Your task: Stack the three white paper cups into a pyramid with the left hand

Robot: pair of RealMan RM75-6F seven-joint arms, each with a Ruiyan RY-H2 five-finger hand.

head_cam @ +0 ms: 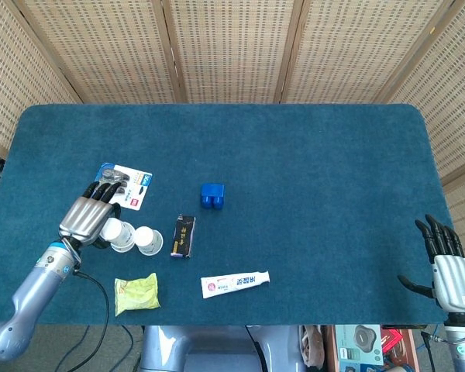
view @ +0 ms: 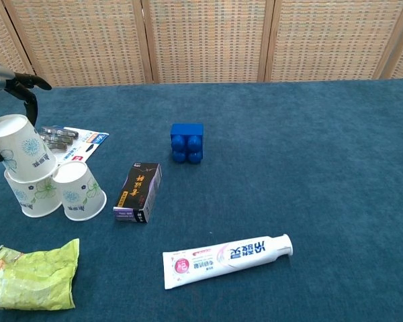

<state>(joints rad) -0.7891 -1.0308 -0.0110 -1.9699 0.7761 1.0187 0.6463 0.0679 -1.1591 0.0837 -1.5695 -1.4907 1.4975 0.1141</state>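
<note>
Presently the left robot hand (head_cam: 87, 216) grasps the top cup (view: 20, 147) by its sidewall; thin paper, light, crushable, tips easily. Right robot hand (head_cam: 448, 267) released, idle.

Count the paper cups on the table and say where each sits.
3. Two cups stand side by side upside down near the table's left edge; the third is tilted on them, under the left hand.

A blue block (view: 187, 142), black box (view: 138, 192), toothpaste tube (view: 227, 260), green packet (view: 31, 276) and battery card (view: 74, 142) lie on the table (view: 309, 147)
</note>
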